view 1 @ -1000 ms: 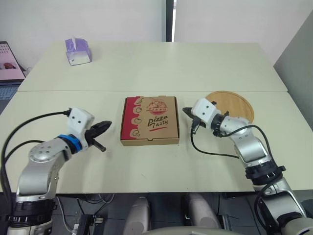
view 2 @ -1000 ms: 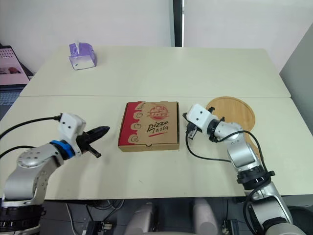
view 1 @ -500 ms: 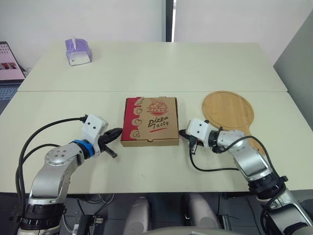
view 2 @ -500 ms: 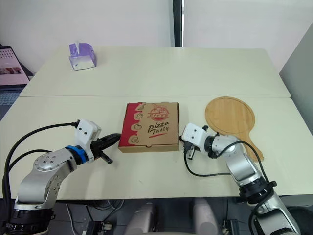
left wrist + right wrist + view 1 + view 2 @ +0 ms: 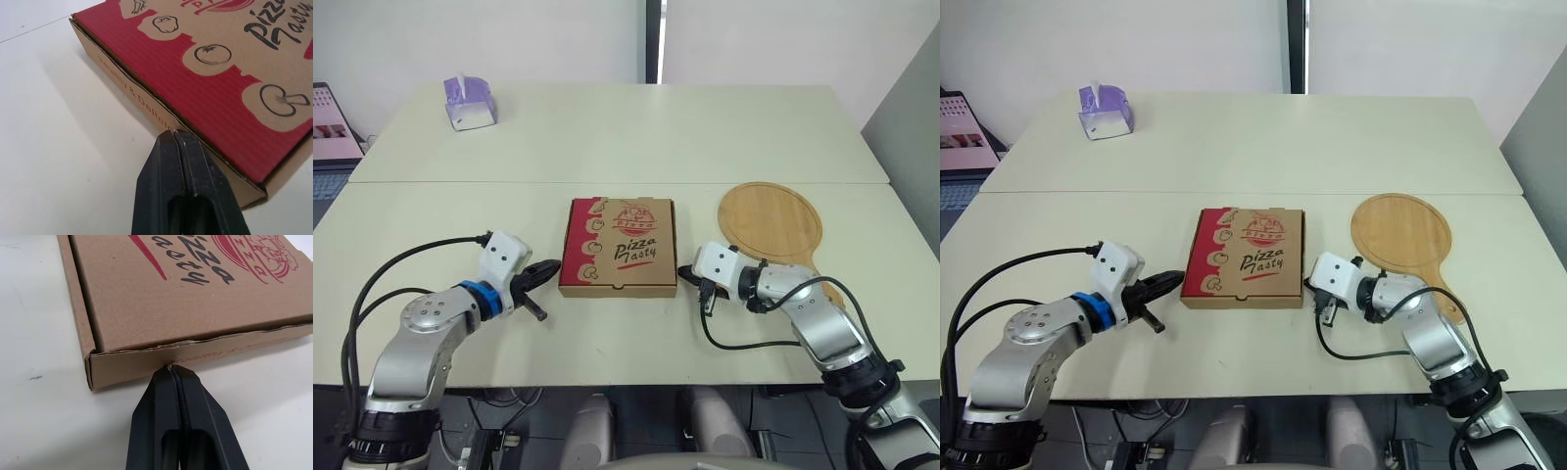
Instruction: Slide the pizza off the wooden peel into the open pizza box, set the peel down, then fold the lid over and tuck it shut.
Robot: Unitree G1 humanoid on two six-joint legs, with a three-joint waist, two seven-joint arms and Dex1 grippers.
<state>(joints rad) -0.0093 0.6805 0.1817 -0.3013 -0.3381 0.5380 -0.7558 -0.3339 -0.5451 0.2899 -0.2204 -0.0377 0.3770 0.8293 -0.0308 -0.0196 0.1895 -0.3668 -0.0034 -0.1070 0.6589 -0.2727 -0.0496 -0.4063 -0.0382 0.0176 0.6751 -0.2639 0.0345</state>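
Matt corrugated cardboard pizza box (image 5: 618, 246), smooth wooden peel (image 5: 771, 219), matt table (image 5: 607, 127).

The lid of the pizza box (image 5: 619, 246) carries the words "Pizza Tasty" (image 5: 1262, 259) in black brush script, slanted across its plain brown part. Beyond them sits a round red emblem (image 5: 631, 211) with what looks like the word "Pizza" in small letters. On the box's side wall toward the robot's left, a line of red print (image 5: 128, 87) begins "Healthy & Delici" and the rest cannot be read; the faint red print on the opposite side wall is too small to make out.
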